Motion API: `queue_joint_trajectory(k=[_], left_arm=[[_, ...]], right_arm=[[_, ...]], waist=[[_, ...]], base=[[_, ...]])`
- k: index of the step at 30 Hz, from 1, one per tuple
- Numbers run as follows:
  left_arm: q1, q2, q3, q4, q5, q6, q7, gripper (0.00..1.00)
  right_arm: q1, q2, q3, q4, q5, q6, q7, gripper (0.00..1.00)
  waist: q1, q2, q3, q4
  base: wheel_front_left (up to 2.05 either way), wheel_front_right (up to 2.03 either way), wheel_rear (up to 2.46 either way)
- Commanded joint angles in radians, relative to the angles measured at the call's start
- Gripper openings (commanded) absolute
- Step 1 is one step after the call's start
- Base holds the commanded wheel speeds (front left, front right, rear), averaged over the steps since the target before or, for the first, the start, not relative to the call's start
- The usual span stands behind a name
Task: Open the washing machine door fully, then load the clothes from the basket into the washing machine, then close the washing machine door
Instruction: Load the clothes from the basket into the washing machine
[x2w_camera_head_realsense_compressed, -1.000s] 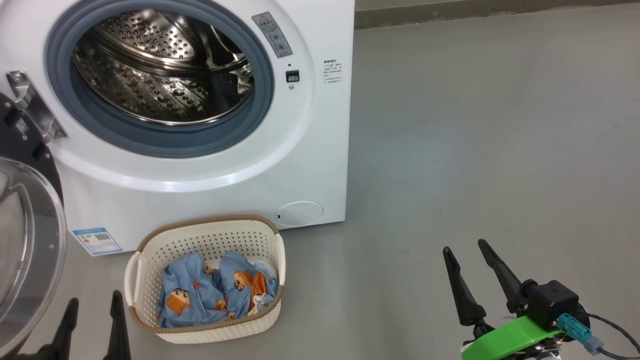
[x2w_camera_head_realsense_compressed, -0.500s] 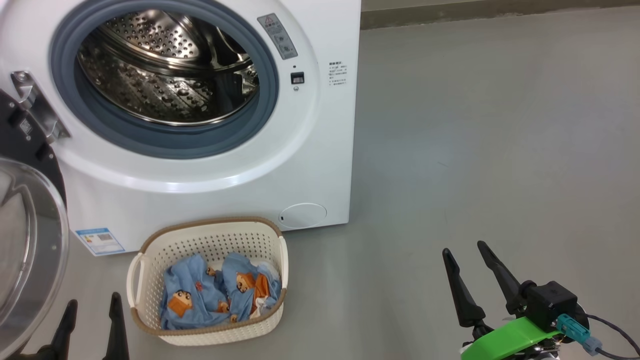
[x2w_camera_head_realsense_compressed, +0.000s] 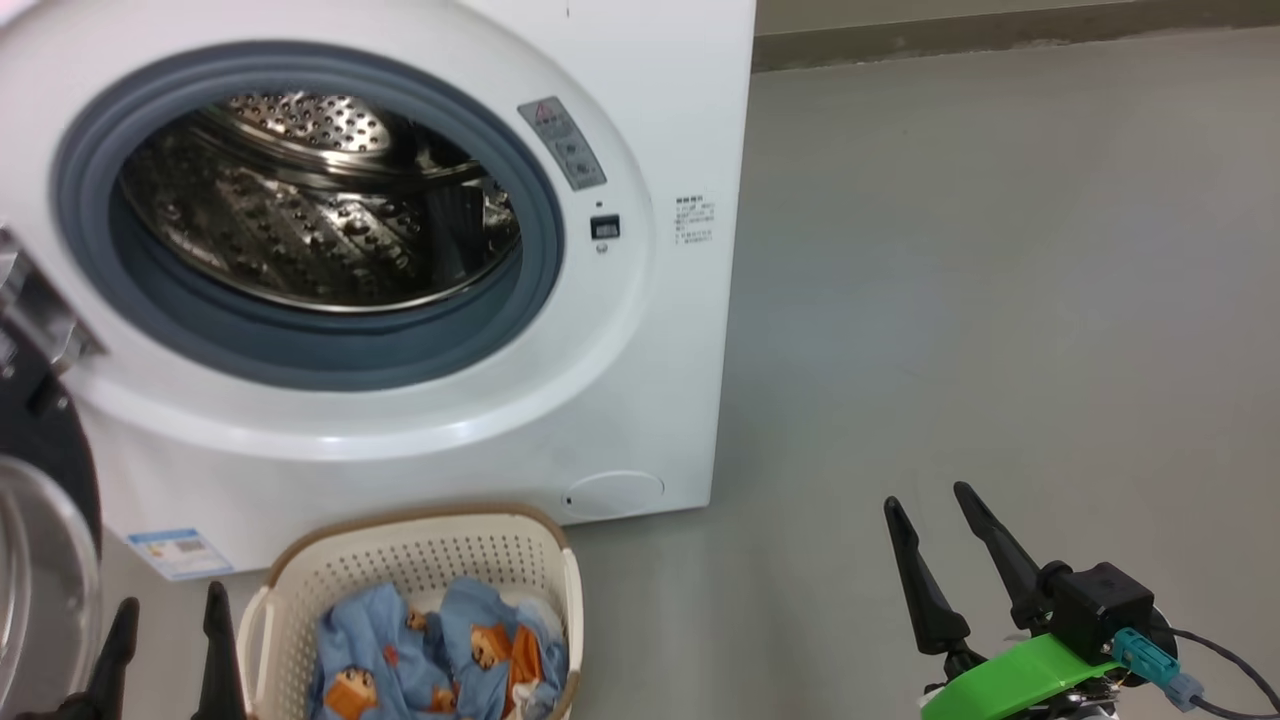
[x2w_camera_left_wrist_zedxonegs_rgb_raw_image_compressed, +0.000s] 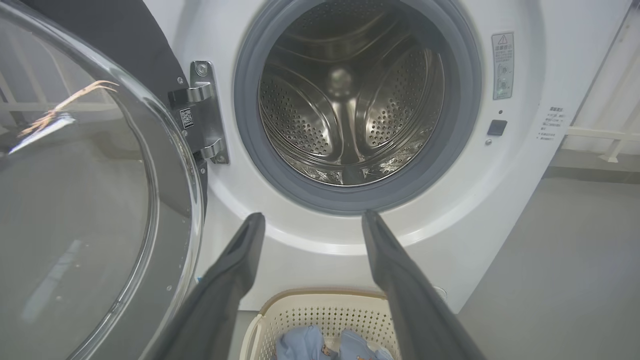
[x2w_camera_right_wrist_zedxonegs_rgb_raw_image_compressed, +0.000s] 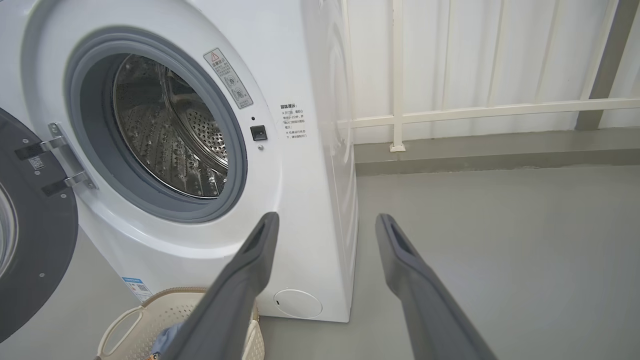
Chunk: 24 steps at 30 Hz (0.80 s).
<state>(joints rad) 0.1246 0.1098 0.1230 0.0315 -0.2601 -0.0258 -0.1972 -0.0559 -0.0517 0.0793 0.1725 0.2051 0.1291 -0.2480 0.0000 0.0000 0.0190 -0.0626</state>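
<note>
The washing machine (x2w_camera_head_realsense_compressed: 620, 400) stands ahead of both hands, and its perforated steel drum (x2w_camera_head_realsense_compressed: 300, 210) shows bare metal. The washing machine door (x2w_camera_left_wrist_zedxonegs_rgb_raw_image_compressed: 75, 200) hangs swung open, just left of the left hand (x2w_camera_head_realsense_compressed: 170, 600). The basket (x2w_camera_head_realsense_compressed: 420, 550), just right of that hand, holds the clothes (x2w_camera_head_realsense_compressed: 440, 660). The right hand (x2w_camera_head_realsense_compressed: 926, 498) is well apart from the basket. Both hands are spread wide and grip nothing. The print on the warning sticker (x2w_camera_head_realsense_compressed: 562, 143) and the blue label (x2w_camera_head_realsense_compressed: 178, 553) is too small to read.

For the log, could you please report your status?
Left gripper, right gripper open, empty. Door open, drum empty, clothes in basket. Nothing blocks the drum.
</note>
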Motion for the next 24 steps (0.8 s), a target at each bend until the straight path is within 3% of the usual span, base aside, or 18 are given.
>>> queue_joint_trajectory(k=[1,9,24], left_arm=[[-0.042,0.02,0.036,-0.018,0.002,0.006,-0.016,1.0],[-0.051,0.027,0.019,-0.01,0.005,-0.009,-0.04,1.0],[-0.059,0.026,0.001,0.011,-0.004,-0.02,-0.053,1.0]], right_arm=[[-0.008,0.001,0.023,-0.025,0.011,0.002,-0.004,1.0],[-0.015,0.001,0.021,-0.02,0.011,0.002,-0.008,1.0],[-0.021,0.001,0.015,-0.008,0.01,0.002,-0.012,1.0]], waist=[[0.0,0.0,0.003,-0.002],[0.0,0.0,0.029,-0.011],[0.0,0.0,0.031,-0.013]], base=[[1.6,-1.6,0.0],[0.89,-0.89,0.0],[0.02,-0.02,0.0]])
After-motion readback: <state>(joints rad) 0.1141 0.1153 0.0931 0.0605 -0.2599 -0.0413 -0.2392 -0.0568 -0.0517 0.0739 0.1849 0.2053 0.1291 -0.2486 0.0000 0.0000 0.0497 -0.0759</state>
